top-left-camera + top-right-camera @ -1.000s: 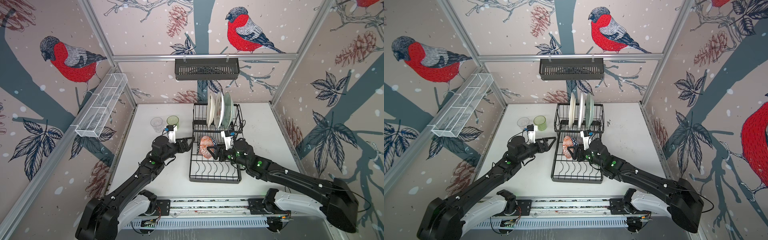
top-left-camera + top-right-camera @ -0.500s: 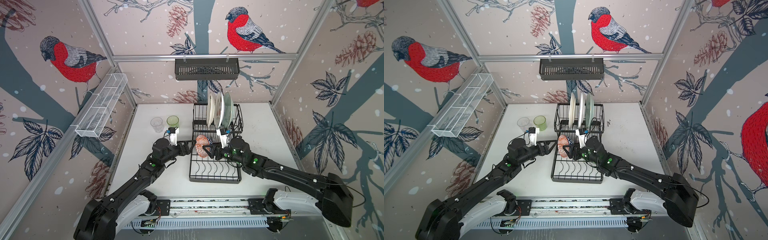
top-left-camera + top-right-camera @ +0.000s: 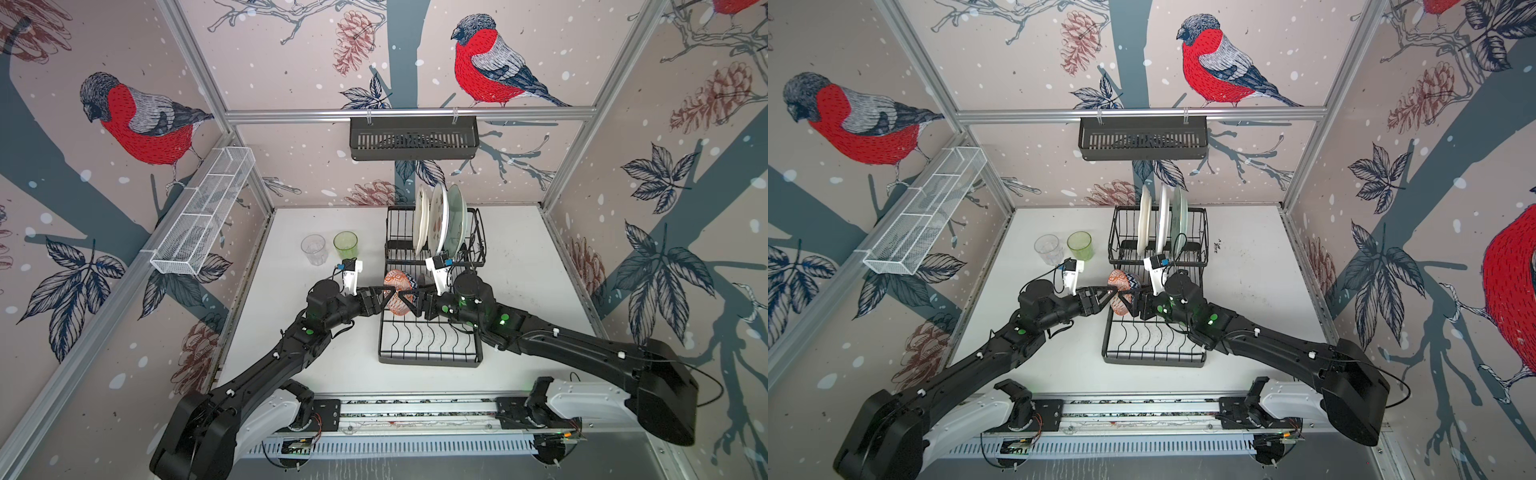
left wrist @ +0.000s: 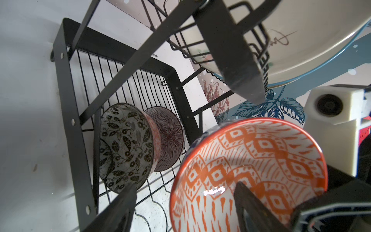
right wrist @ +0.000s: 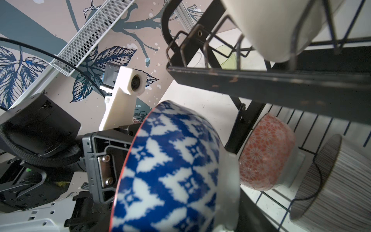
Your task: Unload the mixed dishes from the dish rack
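Observation:
A small bowl (image 3: 398,291), orange-patterned inside (image 4: 251,170) and blue-and-white outside (image 5: 170,170), hangs tilted over the left edge of the black dish rack (image 3: 430,361). My right gripper (image 3: 409,301) is shut on it. My left gripper (image 3: 388,297) is open and straddles its rim: one finger (image 4: 247,200) is inside the bowl, the other (image 4: 124,202) is outside and apart from it. Two more bowls (image 4: 124,148) (image 4: 168,140) stand on edge in the rack's flat tray. Three plates (image 3: 438,220) stand in the raised section. A clear tumbler (image 3: 313,249) and a green tumbler (image 3: 345,245) stand on the table left of the rack.
A black slotted basket (image 3: 413,137) hangs on the back wall and a long white mesh basket (image 3: 203,212) on the left wall. The arms' base rail (image 3: 415,415) runs along the front edge. White table shows left and right of the rack.
My right gripper has carried the bowl left and toward the rack's left edge. My left gripper has come in over the bowl's rim and its jaws have narrowed.

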`<state>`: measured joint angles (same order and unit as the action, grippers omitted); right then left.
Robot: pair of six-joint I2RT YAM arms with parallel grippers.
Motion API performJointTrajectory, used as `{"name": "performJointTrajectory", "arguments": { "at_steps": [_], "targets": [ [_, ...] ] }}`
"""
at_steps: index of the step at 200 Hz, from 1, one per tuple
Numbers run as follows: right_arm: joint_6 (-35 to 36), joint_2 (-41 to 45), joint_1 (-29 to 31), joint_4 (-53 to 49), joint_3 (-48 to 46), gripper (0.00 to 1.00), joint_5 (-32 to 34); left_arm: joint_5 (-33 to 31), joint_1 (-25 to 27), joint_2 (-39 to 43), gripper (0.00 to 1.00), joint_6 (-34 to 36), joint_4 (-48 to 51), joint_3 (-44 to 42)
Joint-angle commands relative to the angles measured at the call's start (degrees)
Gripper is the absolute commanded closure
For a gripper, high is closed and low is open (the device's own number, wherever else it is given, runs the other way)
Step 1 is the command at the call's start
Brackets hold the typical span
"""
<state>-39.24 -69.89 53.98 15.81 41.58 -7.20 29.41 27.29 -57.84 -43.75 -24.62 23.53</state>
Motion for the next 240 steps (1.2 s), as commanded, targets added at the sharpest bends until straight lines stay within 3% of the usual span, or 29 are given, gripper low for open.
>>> {"name": "performJointTrajectory", "arguments": {
  "at_steps": [1,115,136,207,240],
  "targets": [
    [-0.64,-0.30,0.26,4.88,0.84,0.41,-0.17,1.93,0.06,-0.33,0.27,-1.43,-4.98,-0.20],
    [-1.34,-1.66,0.61,5.91,1.48,0.41,-1.28,2.22,0.13,-0.60,0.45,-2.40,-6.88,-0.59],
    [-1.45,-2.71,0.61,5.98,1.79,0.41,-1.93,2.46,0.08,-0.49,0.53,-2.42,-6.95,-0.67],
    [-1.41,-4.62,1.03,5.64,3.02,0.39,-3.00,3.64,0.11,-1.37,0.61,-2.92,-8.30,-1.03],
    [-1.22,-4.82,1.22,5.28,3.13,0.36,-2.66,3.55,0.10,-1.48,0.72,-2.92,-8.30,-1.18]
  ]
}}
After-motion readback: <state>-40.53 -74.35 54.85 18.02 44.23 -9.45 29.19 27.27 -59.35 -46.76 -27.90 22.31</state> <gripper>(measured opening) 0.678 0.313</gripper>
